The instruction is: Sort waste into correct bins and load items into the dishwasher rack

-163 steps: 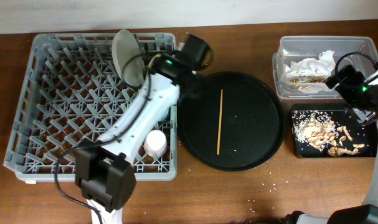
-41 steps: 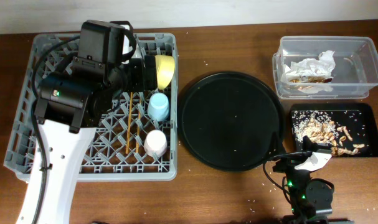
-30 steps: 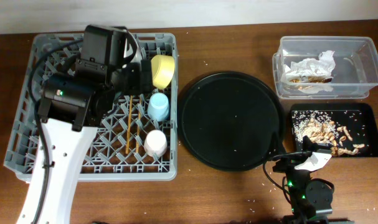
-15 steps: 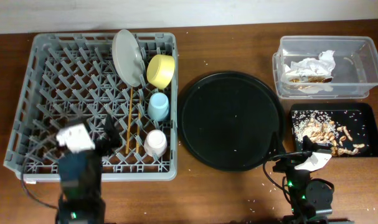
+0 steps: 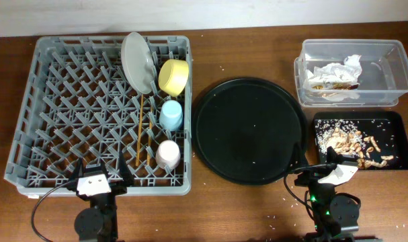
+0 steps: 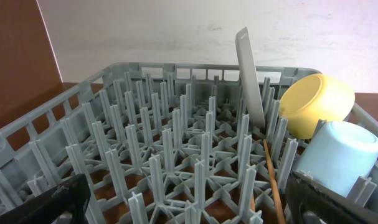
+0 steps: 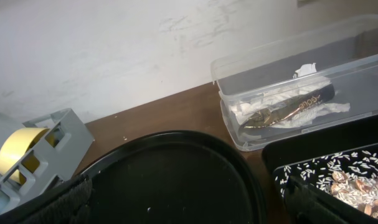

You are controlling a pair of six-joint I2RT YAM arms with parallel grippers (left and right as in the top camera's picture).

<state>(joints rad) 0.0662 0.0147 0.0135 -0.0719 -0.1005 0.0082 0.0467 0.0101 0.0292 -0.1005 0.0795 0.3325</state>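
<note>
The grey dishwasher rack [image 5: 29, 107] holds an upright plate [image 5: 136, 62], a yellow bowl [image 5: 175, 76], a light-blue cup [image 5: 171, 115], a white cup [image 5: 167, 154] and the chopsticks [image 5: 140, 131]. White paper waste [image 5: 335, 72] lies in the clear tub [image 5: 385, 50]. Brown scraps and rice [image 5: 348, 142] lie in the shallow black tray [image 5: 392, 119]. My left gripper [image 5: 99, 173] hangs open at the rack's front edge, holding nothing. In its wrist view the plate [image 6: 250, 74], bowl [image 6: 316, 102] and cup [image 6: 338, 155] stand ahead. My right gripper [image 5: 316, 161] is open and empty, near the table's front.
A large round black tray [image 5: 249, 130] sits between rack and bins, bare but for tiny crumbs. In the right wrist view it [image 7: 170, 174] lies straight ahead, with the clear tub [image 7: 288, 74] behind it. Loose rice grains dot the wooden table [image 5: 257, 208].
My left arm has pulled back from the rear of the rack, over its front part, to its front edge. The right arm has moved toward the table's front.
</note>
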